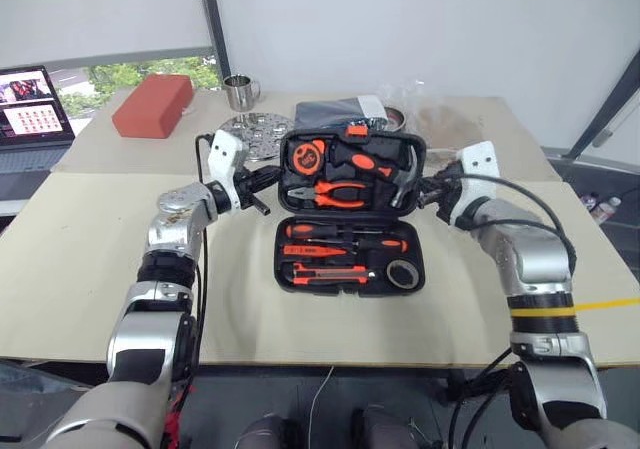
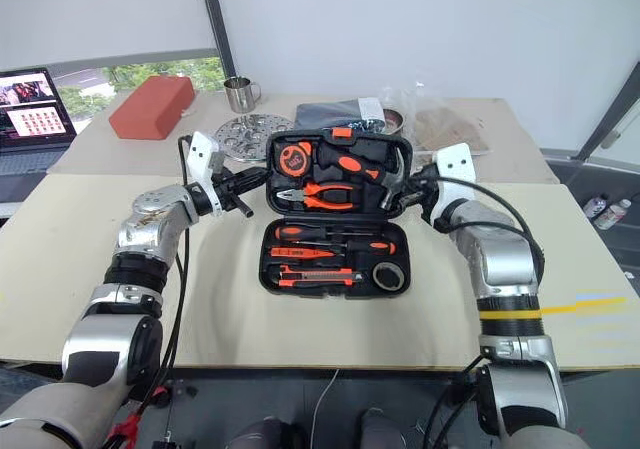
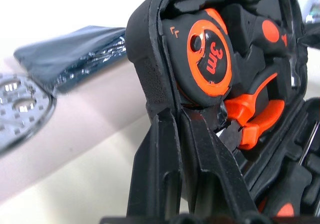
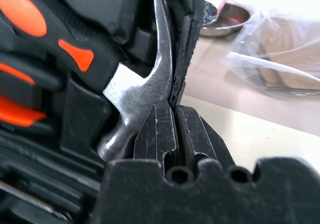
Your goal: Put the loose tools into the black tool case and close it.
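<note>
Grippers, left [image 1: 268,182] and right [image 1: 428,191], pinch the lid's [image 1: 350,172] side rims, clamped; tools [image 1: 340,255] sit in the case [image 1: 349,284]. Tip unevenly and you may lose your hold.

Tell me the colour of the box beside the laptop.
The box is brick red, seen best in the left eye view.

the black case [image 1: 350,269] lies open on the table, its lid [image 1: 352,171] tilted up off the surface, holding a tape measure, pliers and hammer. the loose tools sit in the base's recesses: two black-orange screwdrivers [image 1: 345,232] at the far side, a slim red screwdriver [image 1: 318,251] beside them, the orange-black knife [image 1: 320,271] nearest, and the black tape roll [image 1: 403,273] at the right end.
</note>
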